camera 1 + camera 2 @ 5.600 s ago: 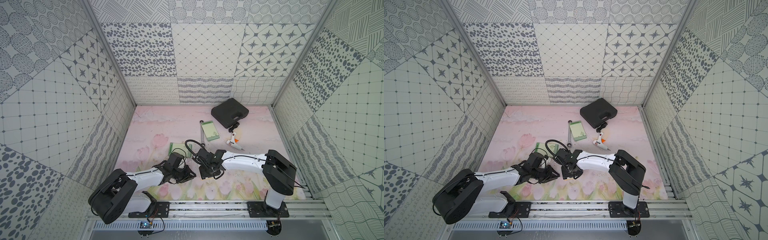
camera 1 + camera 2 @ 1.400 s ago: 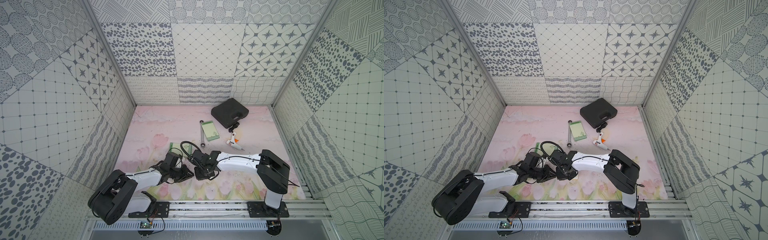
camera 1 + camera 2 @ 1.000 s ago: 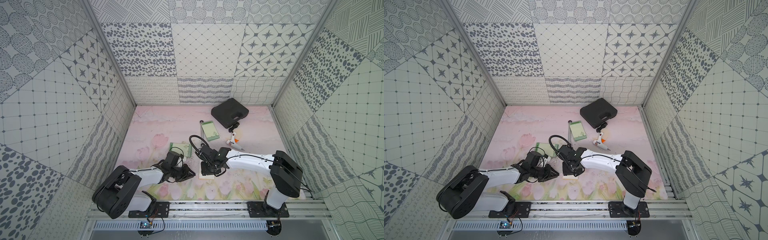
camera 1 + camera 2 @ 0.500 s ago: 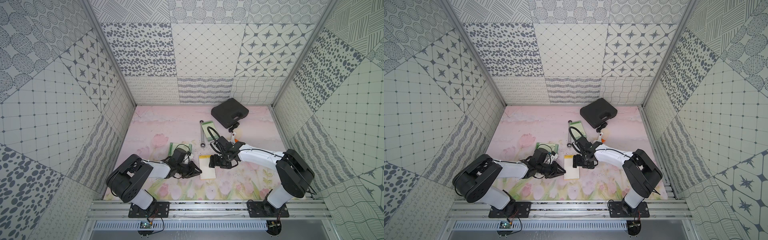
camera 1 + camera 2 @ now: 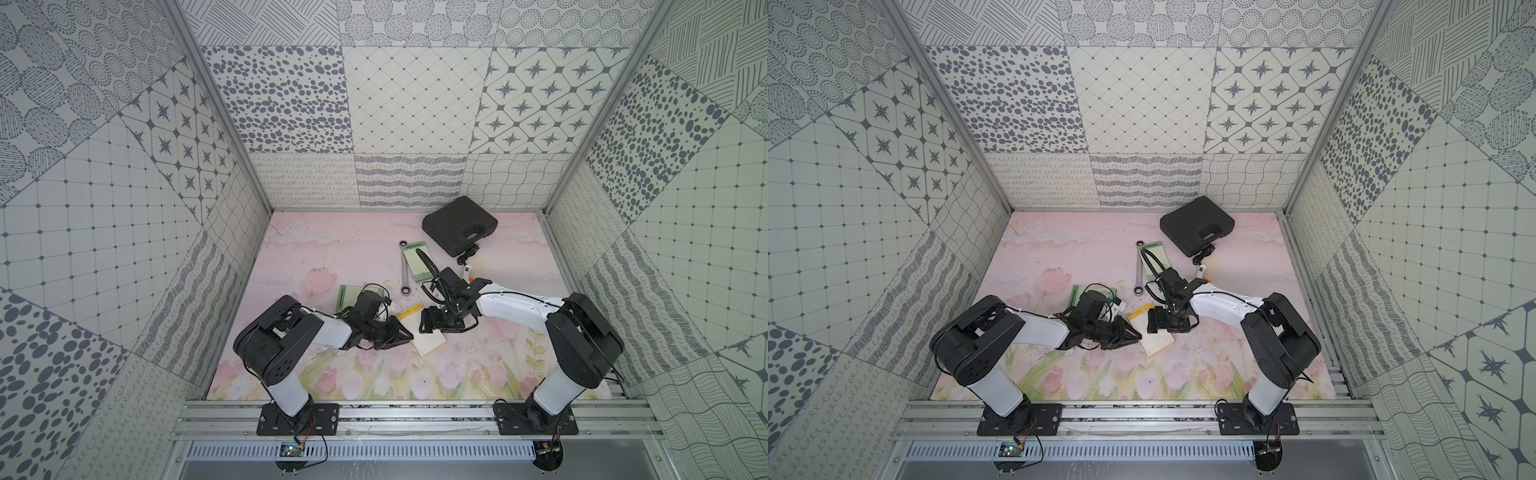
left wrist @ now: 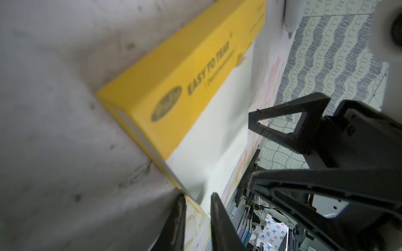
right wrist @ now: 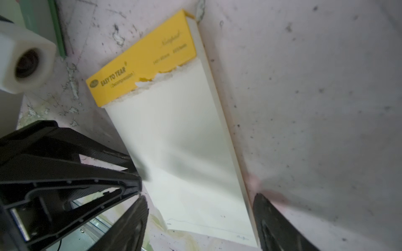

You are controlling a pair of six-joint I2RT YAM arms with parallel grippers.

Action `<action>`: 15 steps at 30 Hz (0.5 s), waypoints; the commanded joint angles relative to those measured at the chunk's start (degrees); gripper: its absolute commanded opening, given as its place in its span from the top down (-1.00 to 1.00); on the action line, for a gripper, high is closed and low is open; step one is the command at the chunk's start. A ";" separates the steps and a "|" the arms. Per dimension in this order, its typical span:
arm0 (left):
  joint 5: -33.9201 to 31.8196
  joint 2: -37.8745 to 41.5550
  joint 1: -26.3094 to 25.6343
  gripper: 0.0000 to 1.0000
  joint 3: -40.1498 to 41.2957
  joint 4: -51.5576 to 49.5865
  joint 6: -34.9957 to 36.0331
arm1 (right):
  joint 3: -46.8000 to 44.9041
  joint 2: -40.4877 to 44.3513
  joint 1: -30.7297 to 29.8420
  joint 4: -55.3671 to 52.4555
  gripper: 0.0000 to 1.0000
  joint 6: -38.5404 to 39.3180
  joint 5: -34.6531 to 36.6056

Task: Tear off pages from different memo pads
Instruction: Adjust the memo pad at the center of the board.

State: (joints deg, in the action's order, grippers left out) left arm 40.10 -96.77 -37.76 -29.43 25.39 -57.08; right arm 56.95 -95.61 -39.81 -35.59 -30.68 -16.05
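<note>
The cream-white memo pad (image 5: 430,343) (image 5: 1158,343) with a yellow top band (image 6: 185,76) lies flat and skewed on the mat. A ragged tear runs under the band, and its top page (image 7: 185,141) lies flat. My right gripper (image 5: 432,326) (image 7: 199,206) is open, one finger beside each long edge at the pad's lower end. My left gripper (image 5: 409,332) (image 6: 196,206) lies low on the mat. Its jaws are a narrow gap apart, about midway along the pad's left edge. Two pale green memo pads (image 5: 345,293) lie further back (image 5: 417,264) and under the left wrist. Loose pages are out of view.
A black case (image 5: 459,226) sits at the back right. A wrench (image 5: 404,268) lies beside the far green pad. A small white, orange-tipped tool (image 5: 467,270) lies behind the right wrist. Patterned walls close in three sides; a rail (image 5: 415,419) runs along the front.
The right gripper drew back to the right and opened wide, uncovering the cream-white pad. The pad has turned slightly askew. The left arm folded in, with its gripper at the pad's edge.
</note>
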 commanded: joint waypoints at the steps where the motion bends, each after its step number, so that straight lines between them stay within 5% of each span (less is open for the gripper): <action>1: -5.65 -1.09 -0.21 0.53 -0.45 -4.33 -0.67 | 2.24 2.36 -0.19 -3.50 -0.59 5.07 4.86; 8: -5.98 3.72 0.23 0.53 0.99 -6.33 -0.03 | 3.76 5.27 -3.52 -8.33 -0.61 8.16 7.19; 11: -6.50 7.07 1.29 0.53 1.54 -10.79 1.45 | 5.19 4.42 -6.27 -9.51 -0.38 7.92 5.67; 15: -6.35 9.73 2.73 0.53 3.10 -12.85 2.71 | 6.53 2.41 -8.45 -9.74 0.16 7.97 4.04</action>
State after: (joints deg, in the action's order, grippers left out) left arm 36.16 -89.71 -36.40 -27.59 19.16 -57.08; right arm 61.63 -91.98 -47.35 -44.25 -23.90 -11.09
